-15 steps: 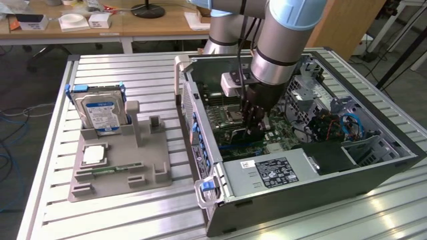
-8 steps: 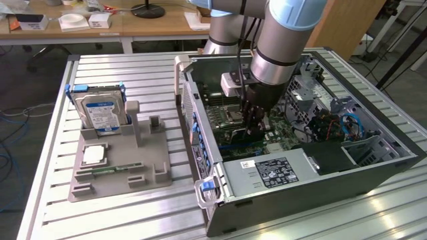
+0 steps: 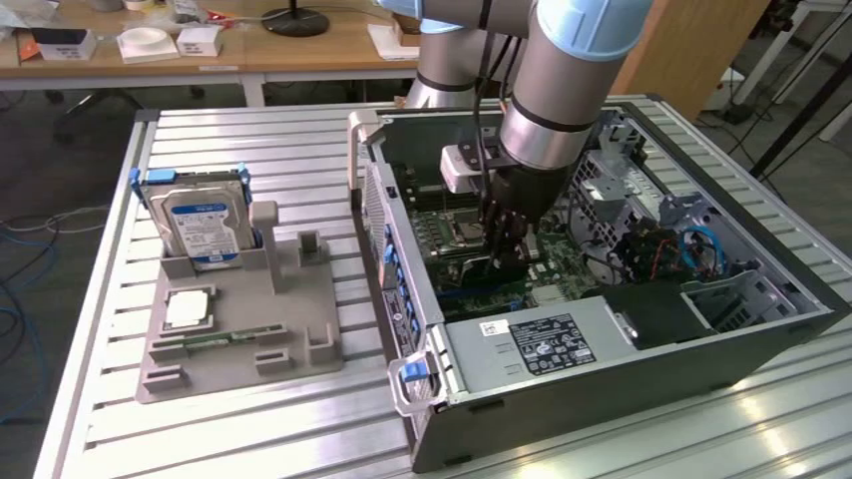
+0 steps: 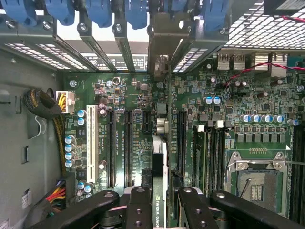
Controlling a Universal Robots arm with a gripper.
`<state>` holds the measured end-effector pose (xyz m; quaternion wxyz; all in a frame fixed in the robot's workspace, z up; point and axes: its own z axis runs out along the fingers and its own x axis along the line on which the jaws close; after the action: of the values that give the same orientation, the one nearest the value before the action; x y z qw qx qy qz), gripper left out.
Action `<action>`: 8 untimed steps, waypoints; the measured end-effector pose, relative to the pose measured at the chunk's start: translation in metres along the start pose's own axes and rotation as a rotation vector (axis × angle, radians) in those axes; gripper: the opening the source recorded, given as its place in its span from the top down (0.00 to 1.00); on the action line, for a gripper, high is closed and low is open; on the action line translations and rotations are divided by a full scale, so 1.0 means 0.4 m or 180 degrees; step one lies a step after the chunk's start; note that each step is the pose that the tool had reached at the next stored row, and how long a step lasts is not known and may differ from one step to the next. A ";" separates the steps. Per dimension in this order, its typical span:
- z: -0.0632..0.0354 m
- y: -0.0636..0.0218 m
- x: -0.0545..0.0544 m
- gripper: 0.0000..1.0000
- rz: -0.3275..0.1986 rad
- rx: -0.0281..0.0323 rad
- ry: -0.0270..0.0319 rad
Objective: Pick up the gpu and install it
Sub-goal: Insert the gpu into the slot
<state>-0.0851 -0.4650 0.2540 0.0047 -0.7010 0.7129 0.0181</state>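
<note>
The gpu [image 4: 159, 191] is clamped edge-on between the fingers of the gripper [image 4: 159, 210], low centre of the wrist frame; the jaws are closed on its two flat faces. Seen this way the card is a thin strip, with part of its maker's lettering readable along the edge. Holding it edge-down is judged to suit pushing it straight into a slot.

Just beyond the card, the motherboard [image 4: 238, 95] spreads across the frame. The long black expansion slots [image 4: 127, 143] run parallel to the card, with a white slot [image 4: 90, 143] to their left. The card appears lined up over the gap between slots; whether it is seated cannot be told. The empty CPU socket [image 4: 257, 183] sits lower right.

In the exterior view the gripper [image 3: 506, 261] is deep inside the open computer case [image 3: 745, 344], centre of the frame, above the board. Further off, frame left, a grey fixture [image 3: 239, 354] holds the hard drive [image 3: 203, 222] upright.
</note>
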 end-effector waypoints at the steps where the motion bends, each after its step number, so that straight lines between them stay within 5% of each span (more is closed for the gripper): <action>1: -0.002 0.000 0.000 0.74 0.0000 0.0000 -0.0001; 8: -0.009 0.000 0.000 0.74 0.0000 0.0000 0.0000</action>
<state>-0.0851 -0.4650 0.2577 0.0046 -0.7010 0.7129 0.0181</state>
